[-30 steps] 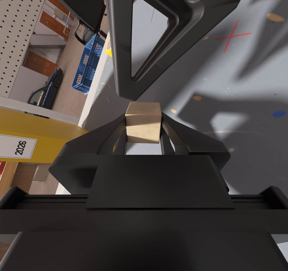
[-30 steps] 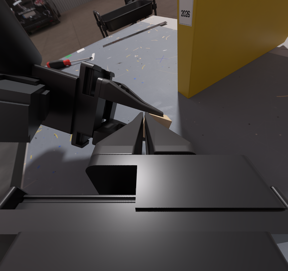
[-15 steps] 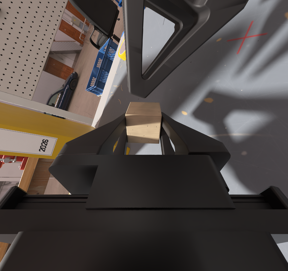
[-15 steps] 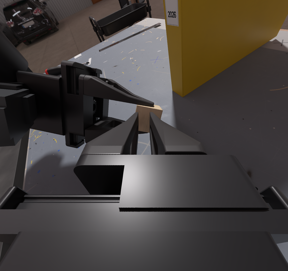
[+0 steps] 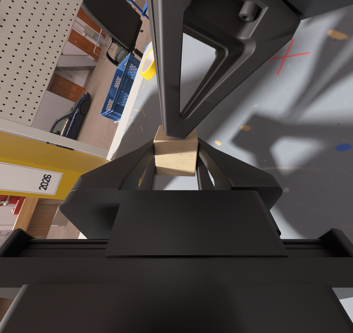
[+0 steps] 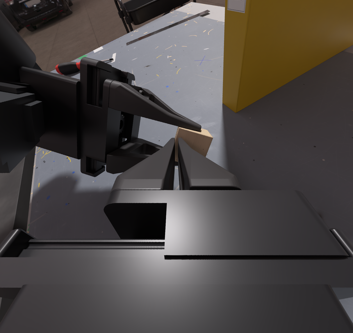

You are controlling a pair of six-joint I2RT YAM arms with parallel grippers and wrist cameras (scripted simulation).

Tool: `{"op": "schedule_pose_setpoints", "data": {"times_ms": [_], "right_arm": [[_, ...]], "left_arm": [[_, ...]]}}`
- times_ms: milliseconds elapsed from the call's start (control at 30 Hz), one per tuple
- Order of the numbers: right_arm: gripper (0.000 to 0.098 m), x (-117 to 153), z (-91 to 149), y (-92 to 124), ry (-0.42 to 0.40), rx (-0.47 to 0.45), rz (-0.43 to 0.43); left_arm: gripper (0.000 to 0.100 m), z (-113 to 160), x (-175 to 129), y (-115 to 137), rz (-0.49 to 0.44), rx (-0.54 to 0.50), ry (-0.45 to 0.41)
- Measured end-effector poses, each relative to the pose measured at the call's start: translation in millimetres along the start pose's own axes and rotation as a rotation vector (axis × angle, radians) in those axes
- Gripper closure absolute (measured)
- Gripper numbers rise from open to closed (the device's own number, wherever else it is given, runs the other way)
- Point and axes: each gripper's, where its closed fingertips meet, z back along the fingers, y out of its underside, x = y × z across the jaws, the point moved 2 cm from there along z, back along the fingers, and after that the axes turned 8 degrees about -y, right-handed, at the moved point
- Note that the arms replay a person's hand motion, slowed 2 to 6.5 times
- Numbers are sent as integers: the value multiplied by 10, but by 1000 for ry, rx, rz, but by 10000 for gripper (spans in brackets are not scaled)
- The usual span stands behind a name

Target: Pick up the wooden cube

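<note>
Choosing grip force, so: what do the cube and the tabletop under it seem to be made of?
The cube looks like pale, unfinished wood: faint grain lines and small dark specks, matte faces. The tabletop seems a hard grey painted or laminate surface, matte, with fine scratches and paint flecks; its actual material is unclear.

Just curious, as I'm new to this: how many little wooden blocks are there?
1. The pale wooden cube is clamped between the left gripper's black fingers, above the grey table. Others may be hidden.

wooden cube [image 6: 198, 142] half hidden behind right gripper [image 6: 176, 142] fingers, yellow binder [image 6: 286, 37] cropped at frame edge
</note>
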Motion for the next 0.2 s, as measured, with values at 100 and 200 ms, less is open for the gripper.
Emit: {"op": "schedule_pose_setpoints", "data": {"times_ms": [100, 200], "right_arm": [[956, 11, 2, -11, -11, 1, -12], [959, 24, 17, -39, -27, -12, -31]], "left_arm": [[675, 0, -9, -18, 35, -16, 9], [675, 2, 5, -38, 91, -39, 13]]}}
